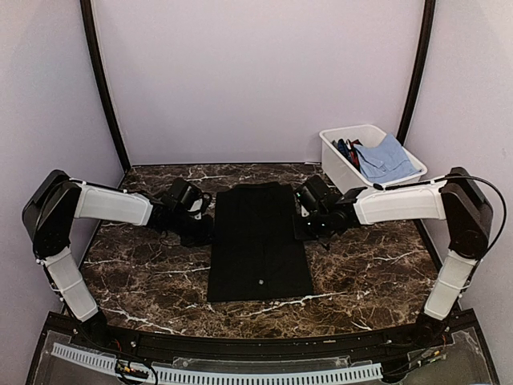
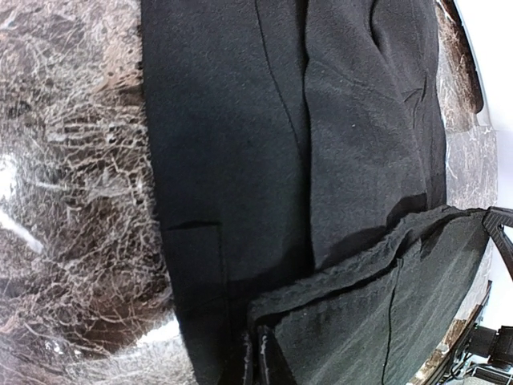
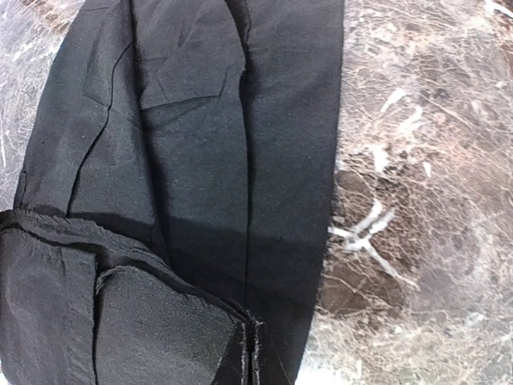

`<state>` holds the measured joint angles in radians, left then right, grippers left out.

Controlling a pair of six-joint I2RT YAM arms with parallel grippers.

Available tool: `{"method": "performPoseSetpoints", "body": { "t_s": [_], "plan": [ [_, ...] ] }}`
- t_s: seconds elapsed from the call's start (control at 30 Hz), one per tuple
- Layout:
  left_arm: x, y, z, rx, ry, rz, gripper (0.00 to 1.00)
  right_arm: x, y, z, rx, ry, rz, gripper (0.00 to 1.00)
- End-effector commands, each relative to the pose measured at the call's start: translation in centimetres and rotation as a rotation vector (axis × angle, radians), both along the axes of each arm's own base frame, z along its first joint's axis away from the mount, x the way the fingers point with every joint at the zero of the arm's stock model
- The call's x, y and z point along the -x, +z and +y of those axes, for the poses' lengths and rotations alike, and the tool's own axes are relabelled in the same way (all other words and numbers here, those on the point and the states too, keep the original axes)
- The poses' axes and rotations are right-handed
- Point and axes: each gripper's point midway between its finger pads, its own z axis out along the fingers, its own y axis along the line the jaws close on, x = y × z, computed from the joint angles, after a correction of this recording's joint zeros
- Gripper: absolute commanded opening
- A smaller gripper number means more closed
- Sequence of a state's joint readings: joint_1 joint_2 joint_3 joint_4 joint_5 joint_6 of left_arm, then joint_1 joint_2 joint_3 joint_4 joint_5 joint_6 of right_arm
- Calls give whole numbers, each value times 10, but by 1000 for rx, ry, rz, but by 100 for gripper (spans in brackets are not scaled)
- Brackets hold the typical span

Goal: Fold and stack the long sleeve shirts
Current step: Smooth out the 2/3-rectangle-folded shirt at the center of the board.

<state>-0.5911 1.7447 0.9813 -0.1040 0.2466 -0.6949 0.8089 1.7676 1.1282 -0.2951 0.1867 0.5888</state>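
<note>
A black long sleeve shirt (image 1: 258,241) lies in the middle of the marble table, folded into a long strip with a tiny white button (image 1: 263,281) near its front end. My left gripper (image 1: 208,230) is at the strip's left edge, shut on the cloth. In the left wrist view, the gripper (image 2: 256,353) pinches a raised flap of the shirt (image 2: 361,321). My right gripper (image 1: 303,228) is at the right edge, also shut on cloth. In the right wrist view, that gripper (image 3: 250,353) holds a lifted fold of the shirt (image 3: 152,321).
A white bin (image 1: 335,158) stands at the back right, holding a folded blue cloth (image 1: 389,158) and some darker items. Purple walls close in the table's back and sides. Bare marble (image 1: 144,281) flanks the shirt.
</note>
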Motion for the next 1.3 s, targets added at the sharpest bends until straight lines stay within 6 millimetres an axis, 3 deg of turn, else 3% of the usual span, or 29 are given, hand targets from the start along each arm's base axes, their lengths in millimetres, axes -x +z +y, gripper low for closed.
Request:
{"method": "performPoseSetpoints", "body": {
  "t_s": [0.0,0.3,0.5,0.63,0.8,0.93,1.07,1.23,1.27],
  "plan": [
    [-10,21,-7,35,-16,-58,3,1,-5,-15,35,-45,-4,0],
    [-17,1,-3,-12,8,-44,1,0,-32,-20,88,-57,34,0],
    [-26,-2,-1,-54,16,-49,3,0,-38,-23,112,-64,44,0],
    [-29,-1,4,-82,31,-43,8,4,-30,-30,118,-73,37,12],
    [-31,6,11,-115,46,-51,26,9,-8,-36,100,-74,16,25],
    [-30,18,19,-140,65,-70,36,18,10,-32,54,-46,9,27],
    [-19,36,22,-110,57,-81,38,44,17,-17,2,29,23,28],
    [27,41,8,-44,-22,-29,37,83,12,4,-56,111,75,27],
    [38,34,8,-44,-26,-2,36,92,10,7,-62,128,88,27]
  ]
}}
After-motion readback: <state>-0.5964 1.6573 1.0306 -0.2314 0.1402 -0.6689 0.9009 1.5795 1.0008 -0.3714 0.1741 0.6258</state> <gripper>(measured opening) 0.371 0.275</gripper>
